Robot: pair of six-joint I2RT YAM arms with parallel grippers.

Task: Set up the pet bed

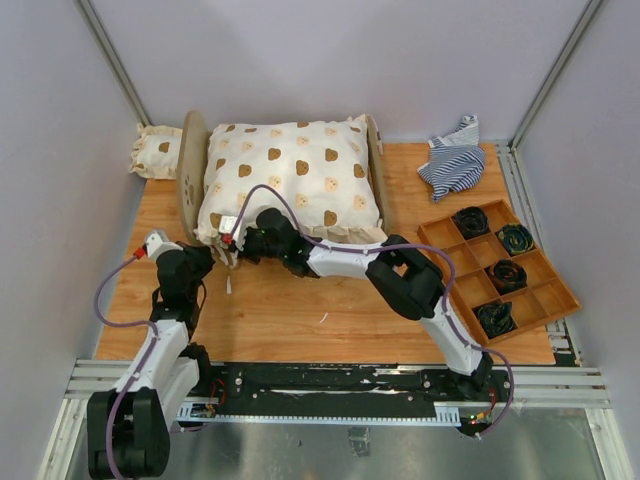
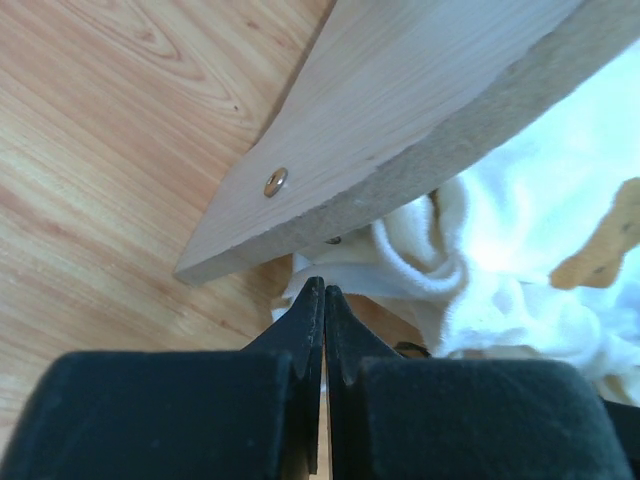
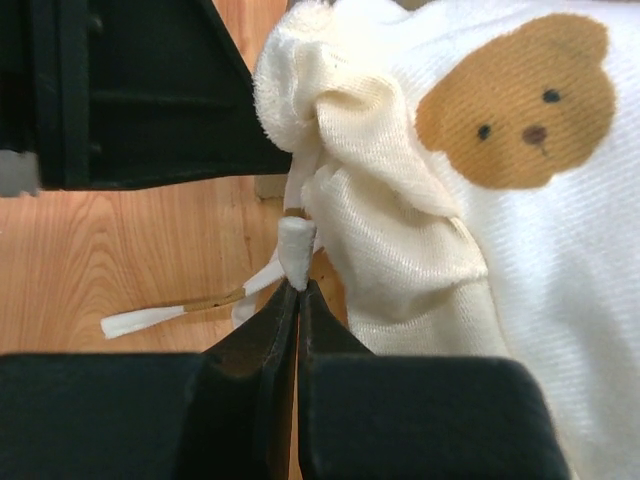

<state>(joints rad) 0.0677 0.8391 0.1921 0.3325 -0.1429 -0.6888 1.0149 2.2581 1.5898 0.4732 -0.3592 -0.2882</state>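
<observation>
The pet bed stands at the back left of the table. Its rounded wooden end boards show at the left (image 1: 190, 170) and right (image 1: 376, 150), and its base is hidden under a large cream bear-print cushion (image 1: 290, 175). My right gripper (image 1: 236, 240) is at the cushion's front left corner, shut on a white tie ribbon (image 3: 297, 250) of the cushion (image 3: 520, 230). My left gripper (image 1: 205, 256) is shut just beside it, its tips (image 2: 323, 292) touching the cushion's cream fabric (image 2: 520, 250) under the left end board (image 2: 400, 110). I cannot tell whether it pinches any fabric.
A small bear-print cushion (image 1: 155, 150) lies left of the bed. A crumpled blue-and-white striped cloth (image 1: 455, 160) lies at the back right. A compartmented wooden tray (image 1: 545, 290) with dark rolled items stands at the right. Grey walls enclose the wooden table (image 1: 300, 310).
</observation>
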